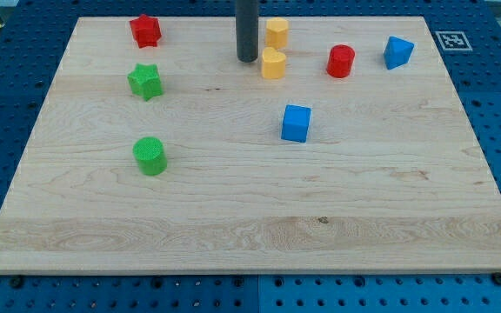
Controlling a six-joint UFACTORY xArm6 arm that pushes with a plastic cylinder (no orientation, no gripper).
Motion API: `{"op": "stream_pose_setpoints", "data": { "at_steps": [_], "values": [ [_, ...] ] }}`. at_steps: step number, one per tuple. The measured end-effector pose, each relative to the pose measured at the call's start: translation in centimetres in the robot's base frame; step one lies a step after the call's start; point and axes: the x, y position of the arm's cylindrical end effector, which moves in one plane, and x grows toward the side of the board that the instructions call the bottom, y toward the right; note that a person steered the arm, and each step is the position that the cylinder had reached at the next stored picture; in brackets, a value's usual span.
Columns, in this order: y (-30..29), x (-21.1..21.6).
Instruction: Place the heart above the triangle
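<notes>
The yellow heart (273, 63) lies near the view's top, at mid-board. The blue triangle (397, 52) lies far to its right, near the board's top right corner. My tip (248, 59) stands on the board just left of the yellow heart, close beside it; whether they touch cannot be told. A yellow hexagon (276, 32) sits directly above the heart. A red cylinder (340, 61) lies between the heart and the triangle.
A blue cube (296, 123) sits below the heart, toward mid-board. At the view's left are a red star (145, 30), a green star (145, 81) and a green cylinder (150, 156). The wooden board (250, 252) rests on a blue perforated table.
</notes>
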Motion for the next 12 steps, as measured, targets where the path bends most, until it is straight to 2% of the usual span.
{"op": "stream_pose_setpoints", "data": {
  "at_steps": [1,2,3,5,6,8,9,12],
  "values": [
    [-0.6,0.8],
    [-0.6,3.4],
    [1.4,3.8],
    [7.2,-2.7],
    [7.6,-1.9],
    [16.9,-3.5],
    [18.9,-3.9],
    [19.2,-6.6]
  ]
}}
